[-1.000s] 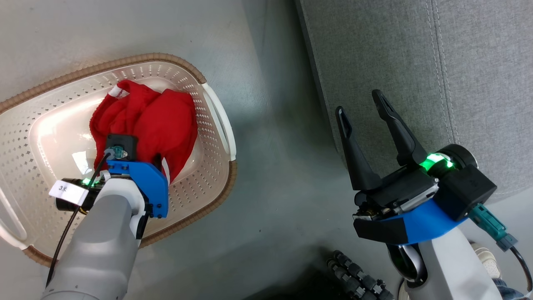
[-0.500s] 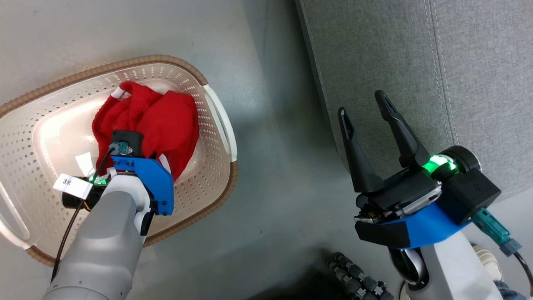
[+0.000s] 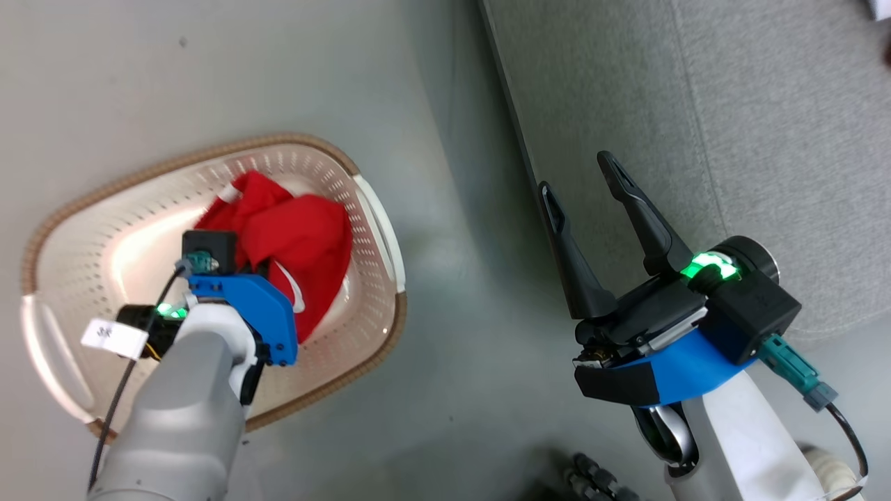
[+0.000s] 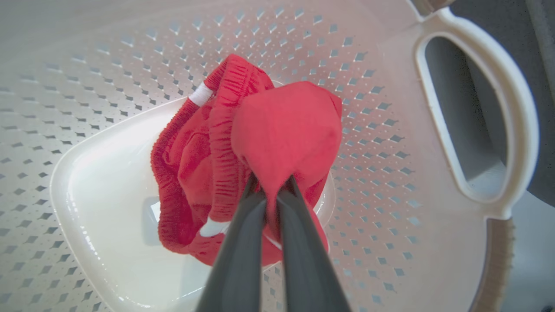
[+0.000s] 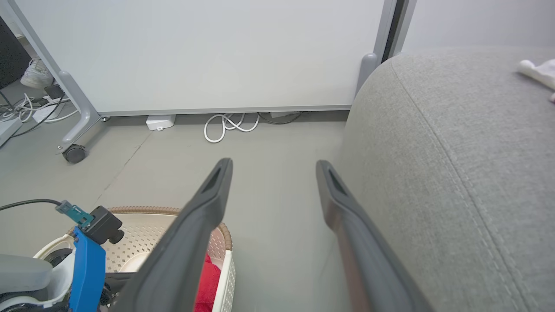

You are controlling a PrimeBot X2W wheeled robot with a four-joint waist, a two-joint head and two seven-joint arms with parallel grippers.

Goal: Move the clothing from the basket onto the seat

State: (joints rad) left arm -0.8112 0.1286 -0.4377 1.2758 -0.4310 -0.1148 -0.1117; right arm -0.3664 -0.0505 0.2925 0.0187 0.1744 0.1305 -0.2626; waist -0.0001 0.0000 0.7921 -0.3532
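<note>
Grey floor (image 3: 452,362), basket (image 3: 90,257) near seat (image 3: 766,139). Our left claw (image 4: 271,184) clamps the red clothing (image 4: 286,130), bunched at its tips inside the basket; our right claw (image 3: 576,174) gapes wide.

Glossy perforated plastic basket (image 4: 390,242), soft ribbed red clothing (image 4: 286,130), matt grey fabric seat (image 5: 455,151)

We are looking steeply down from the head camera; both wrist views are sharing the basket (image 4: 130,52), the left one closely.
</note>
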